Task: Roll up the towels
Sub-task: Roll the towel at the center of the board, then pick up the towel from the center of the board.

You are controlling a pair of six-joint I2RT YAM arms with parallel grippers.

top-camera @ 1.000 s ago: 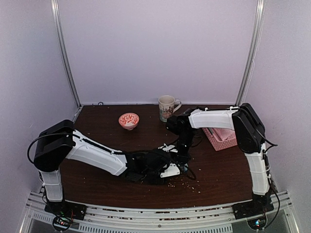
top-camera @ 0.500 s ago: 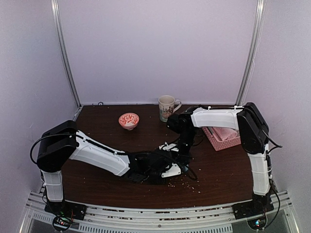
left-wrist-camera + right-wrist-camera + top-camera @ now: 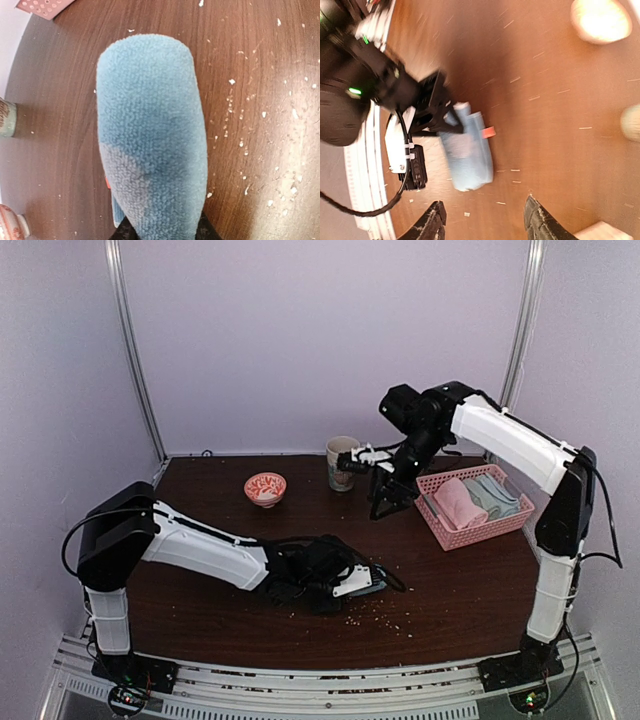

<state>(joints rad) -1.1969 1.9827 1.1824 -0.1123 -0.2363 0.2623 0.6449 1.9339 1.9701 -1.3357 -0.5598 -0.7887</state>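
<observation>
Near end of rolled blue towel (image 3: 150,135) is pinched by left gripper (image 3: 445,117); soft, light, judged prone to unrolling, better gripped mid-roll ahead of fingers. The right gripper (image 3: 485,220) is spread, empty.

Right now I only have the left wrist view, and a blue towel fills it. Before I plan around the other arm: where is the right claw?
Observer: The right claw hangs in the air, between the mug and the pink basket in the top view. It is well away from your blue towel.
Operator: Is it carrying anything?
Observer: No. In its own wrist view its fingers stand apart with nothing between them.
Operator: What is in that basket?
Observer: A pink rolled towel lies in it, with a greenish one beside it.
</observation>
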